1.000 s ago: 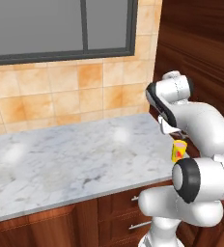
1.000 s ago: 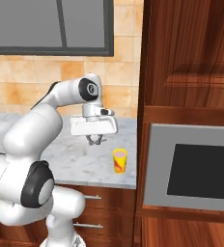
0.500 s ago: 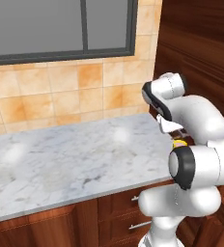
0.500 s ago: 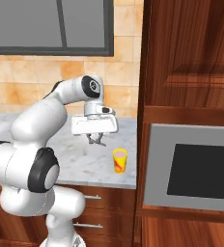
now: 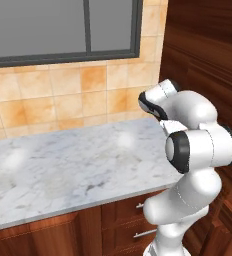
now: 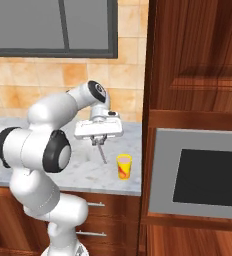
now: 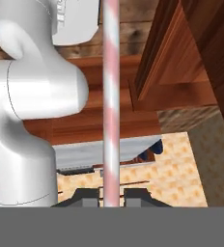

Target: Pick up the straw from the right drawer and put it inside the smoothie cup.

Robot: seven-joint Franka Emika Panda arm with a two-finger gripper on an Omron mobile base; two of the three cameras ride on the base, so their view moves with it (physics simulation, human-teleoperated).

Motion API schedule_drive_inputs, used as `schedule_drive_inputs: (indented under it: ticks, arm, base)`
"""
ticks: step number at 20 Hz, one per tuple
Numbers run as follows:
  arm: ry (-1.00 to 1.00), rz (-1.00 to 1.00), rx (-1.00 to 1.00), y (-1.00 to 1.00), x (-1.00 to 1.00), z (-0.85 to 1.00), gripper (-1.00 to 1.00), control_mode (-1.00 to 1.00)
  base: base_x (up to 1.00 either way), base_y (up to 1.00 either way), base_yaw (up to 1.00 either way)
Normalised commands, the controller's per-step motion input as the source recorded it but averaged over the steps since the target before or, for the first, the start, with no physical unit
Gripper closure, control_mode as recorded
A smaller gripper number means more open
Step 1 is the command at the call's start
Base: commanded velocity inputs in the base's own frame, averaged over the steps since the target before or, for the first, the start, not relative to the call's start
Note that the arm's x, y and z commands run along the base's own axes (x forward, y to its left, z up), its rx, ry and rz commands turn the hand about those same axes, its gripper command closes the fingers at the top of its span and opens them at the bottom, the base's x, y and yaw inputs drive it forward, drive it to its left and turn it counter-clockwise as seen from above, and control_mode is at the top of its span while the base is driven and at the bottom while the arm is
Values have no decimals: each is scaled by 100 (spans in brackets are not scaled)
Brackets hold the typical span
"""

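My gripper [image 6: 98, 142] hangs over the marble counter [image 6: 18, 165], shut on the straw [image 6: 103, 154], a thin pale stick that slants down from the fingers. The smoothie cup [image 6: 124, 166], yellow with a red-orange mark, stands upright on the counter just right of and below the straw's lower end, apart from it. In the hand view the straw [image 7: 111, 96] looks pink and white and runs straight up from between the dark fingertips [image 7: 135, 195]. The right drawer is out of view.
A tall wood cabinet with a built-in oven [image 6: 203, 175] stands right of the cup. Narrow drawers with silver handles [image 6: 90, 204] sit under the counter. A tiled wall and window [image 5: 63, 30] back the marble counter [image 5: 63, 165]. My own elbow [image 5: 198, 150] bulks in front.
My elbow has swung up and toward the cameras, covering the cup in the left base view. The hand with the straw has stayed nearly in place, left of the cup.
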Motion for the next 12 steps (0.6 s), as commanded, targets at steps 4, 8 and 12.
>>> schedule_drive_inputs:
  ticks: [4,8,12]
  arm:
    - [1,0,0,0,2,2,100,-100]
    - [8,0,0,9,2,59,100,-100]
    - [27,0,0,22,30,56,100,-100]
  base:
    - [0,0,0]
    - [0,0,0]
    - [0,0,0]
